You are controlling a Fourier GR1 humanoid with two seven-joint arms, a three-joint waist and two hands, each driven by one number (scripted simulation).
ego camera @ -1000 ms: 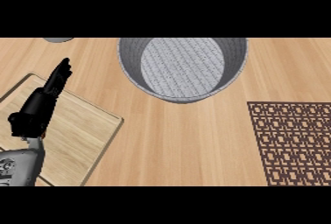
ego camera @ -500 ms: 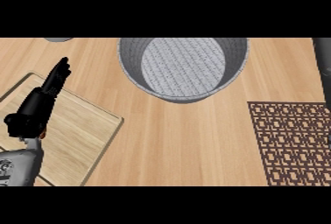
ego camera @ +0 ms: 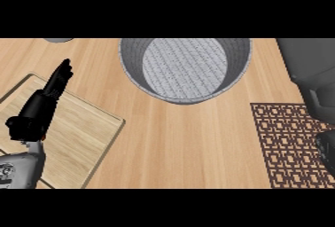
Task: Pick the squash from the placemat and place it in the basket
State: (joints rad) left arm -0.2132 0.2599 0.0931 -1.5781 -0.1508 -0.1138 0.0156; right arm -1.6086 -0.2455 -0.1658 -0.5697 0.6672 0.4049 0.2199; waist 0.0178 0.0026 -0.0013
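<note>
Nothing is showing in the basket (ego camera: 134, 66) yet; we are resting our left hand (ego camera: 40, 108), fingers straight, at left; right hand's state unclear.

One head view only, looking steeply down on the counter (ego camera: 189, 142); forearms enter from its left and right sides.

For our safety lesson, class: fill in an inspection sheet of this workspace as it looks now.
Surface: wooden counter.
Job's things: grey basket at the top, nothing seen inside; brown placemat at right; squash not seen.
Clutter: wooden board at left; grey object cut off at the top edge.
Robot hands: left robot hand open over the board; right robot hand at the right edge, mostly cut off.
Cables: nothing seen.
Surroundings: nothing seen.
</note>
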